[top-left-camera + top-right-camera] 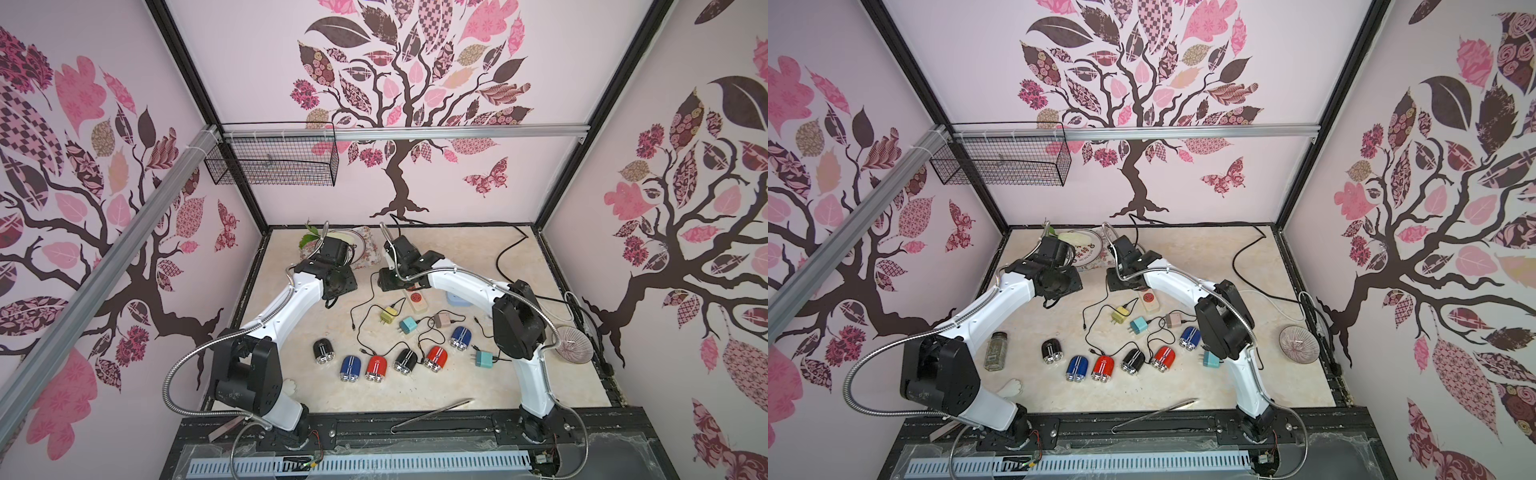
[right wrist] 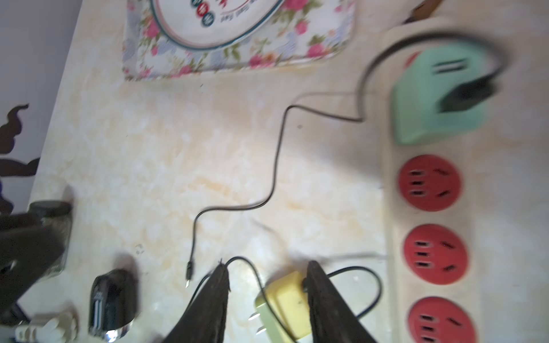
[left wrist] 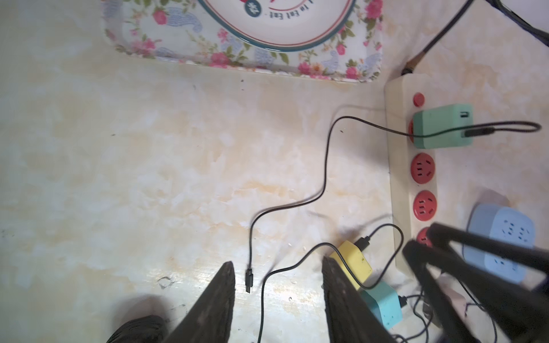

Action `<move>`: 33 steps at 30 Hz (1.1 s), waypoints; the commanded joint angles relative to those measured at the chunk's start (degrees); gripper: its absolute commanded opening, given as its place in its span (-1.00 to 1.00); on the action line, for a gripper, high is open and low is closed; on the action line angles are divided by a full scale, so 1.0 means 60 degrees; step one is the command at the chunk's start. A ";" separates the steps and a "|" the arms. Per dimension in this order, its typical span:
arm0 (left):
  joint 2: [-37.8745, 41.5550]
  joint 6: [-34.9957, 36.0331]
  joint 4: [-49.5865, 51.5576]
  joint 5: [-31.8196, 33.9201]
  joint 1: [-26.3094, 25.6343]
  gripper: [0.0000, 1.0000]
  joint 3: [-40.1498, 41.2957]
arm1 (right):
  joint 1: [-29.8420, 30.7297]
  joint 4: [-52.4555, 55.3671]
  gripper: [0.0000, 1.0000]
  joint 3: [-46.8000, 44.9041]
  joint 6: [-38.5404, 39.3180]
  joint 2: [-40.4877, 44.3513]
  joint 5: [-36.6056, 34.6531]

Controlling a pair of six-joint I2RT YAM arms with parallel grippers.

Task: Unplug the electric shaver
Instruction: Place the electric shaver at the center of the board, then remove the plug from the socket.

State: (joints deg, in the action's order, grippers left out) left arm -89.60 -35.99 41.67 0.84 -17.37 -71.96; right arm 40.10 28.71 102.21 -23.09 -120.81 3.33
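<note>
Several electric shavers lie in a row near the front, from a black shaver (image 1: 323, 351) to a blue one (image 1: 460, 336). A green charger (image 3: 442, 126) (image 2: 439, 98) sits plugged into the cream power strip (image 1: 417, 301) (image 3: 401, 178). Its black cable runs across the table to a loose plug end (image 3: 249, 279) (image 2: 189, 271) that joins no shaver. My left gripper (image 3: 277, 262) is open above that loose end. My right gripper (image 2: 266, 265) is open over a yellow charger (image 2: 285, 303) that lies unplugged. In both top views the wrists hide the fingers.
A floral tray (image 3: 136, 44) with a plate stands at the back. A blue socket cube (image 3: 502, 237) sits beside the strip. Loose chargers and cables (image 1: 408, 325) litter the middle. A spice jar (image 1: 996, 351), a ribbed bowl (image 1: 575, 345) and tongs (image 1: 432, 411) lie nearer the front.
</note>
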 commanded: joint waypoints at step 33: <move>-0.4393 -0.4593 -0.8076 -0.4357 -0.1130 -0.14 0.0597 | -0.0798 -0.0112 0.02 0.1278 0.2453 -0.0951 -0.2157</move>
State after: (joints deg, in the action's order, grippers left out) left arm -114.30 -61.87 -3.09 -24.82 -23.94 -67.44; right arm 35.29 27.66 109.51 -9.76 -123.50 -10.20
